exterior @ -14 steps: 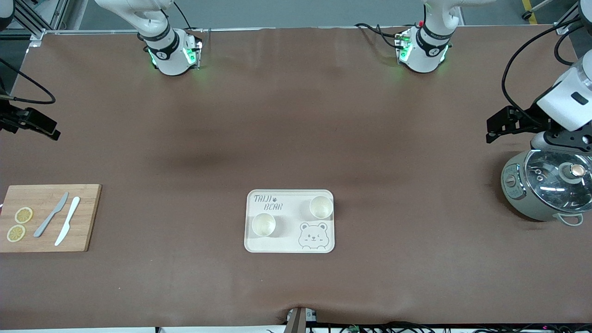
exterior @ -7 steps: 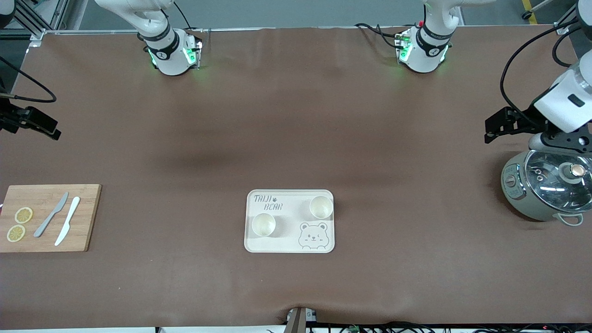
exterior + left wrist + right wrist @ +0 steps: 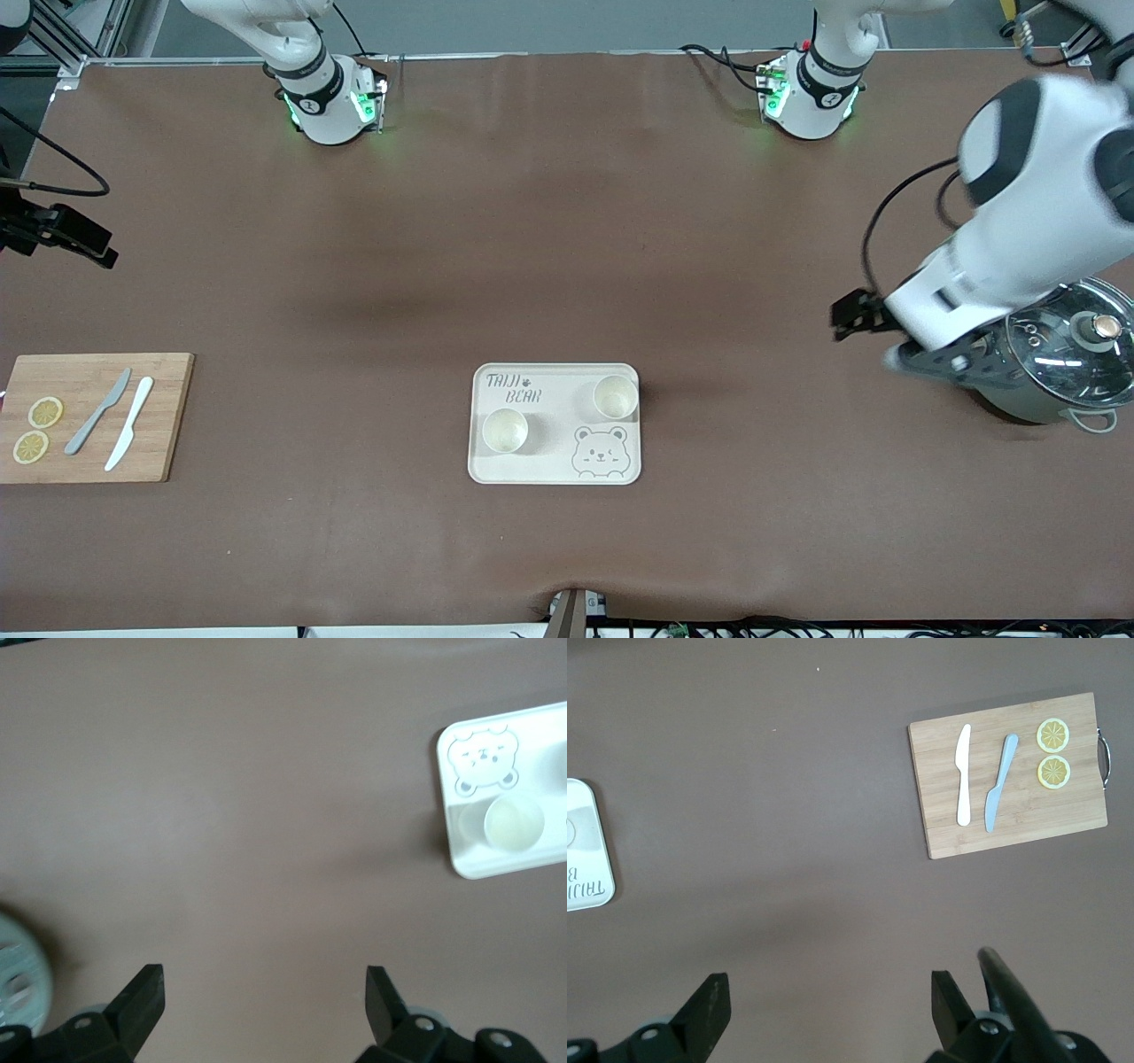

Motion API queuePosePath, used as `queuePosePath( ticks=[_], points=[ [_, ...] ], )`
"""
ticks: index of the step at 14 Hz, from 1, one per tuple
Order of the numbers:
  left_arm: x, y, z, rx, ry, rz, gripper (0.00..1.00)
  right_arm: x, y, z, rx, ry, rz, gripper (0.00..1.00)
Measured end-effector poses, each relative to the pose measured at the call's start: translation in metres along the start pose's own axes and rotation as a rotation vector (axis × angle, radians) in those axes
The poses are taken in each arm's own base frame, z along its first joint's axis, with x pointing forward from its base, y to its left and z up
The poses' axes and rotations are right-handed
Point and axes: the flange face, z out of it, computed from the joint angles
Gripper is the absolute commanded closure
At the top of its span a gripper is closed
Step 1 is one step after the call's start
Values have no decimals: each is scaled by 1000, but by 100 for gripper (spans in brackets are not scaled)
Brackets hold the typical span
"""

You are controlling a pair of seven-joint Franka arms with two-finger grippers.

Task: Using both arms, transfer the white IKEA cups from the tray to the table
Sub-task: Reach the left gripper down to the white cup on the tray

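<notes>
Two white IKEA cups stand upright on the cream bear-printed tray (image 3: 554, 470). One cup (image 3: 505, 431) is toward the right arm's end. The other cup (image 3: 615, 396) is toward the left arm's end, farther from the front camera. My left gripper (image 3: 930, 365) hangs open and empty over bare table beside the cooker; in the left wrist view (image 3: 266, 979) the tray (image 3: 469, 864) and one cup (image 3: 512, 824) lie well off. My right gripper (image 3: 830, 983) is open and empty, high over bare table toward the right arm's end.
A grey-green cooker (image 3: 1076, 341) with a glass lid stands at the left arm's end. A wooden cutting board (image 3: 168, 416) at the right arm's end holds two knives and two lemon slices; it also shows in the right wrist view (image 3: 1028, 828).
My left arm has swung from over the cooker toward the tray, now showing large in the front view. The right arm, cups and tray have not moved.
</notes>
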Motion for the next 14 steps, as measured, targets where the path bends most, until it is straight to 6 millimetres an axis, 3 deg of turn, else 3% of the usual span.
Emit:
queuePosePath(
  ticks=[3, 6, 10, 14],
  points=[
    [29, 40, 52, -19, 26, -23, 0, 0, 0, 0, 0, 0, 0, 0],
    [44, 84, 97, -33, 41, -71, 0, 0, 0, 1, -1, -2, 0, 0],
    [48, 156, 180, -31, 73, -116, 0, 3, 1, 5, -2, -9, 2, 0],
    [46, 186, 227, -49, 100, -147, 0, 4, 2, 6, -2, -6, 4, 0]
  ],
)
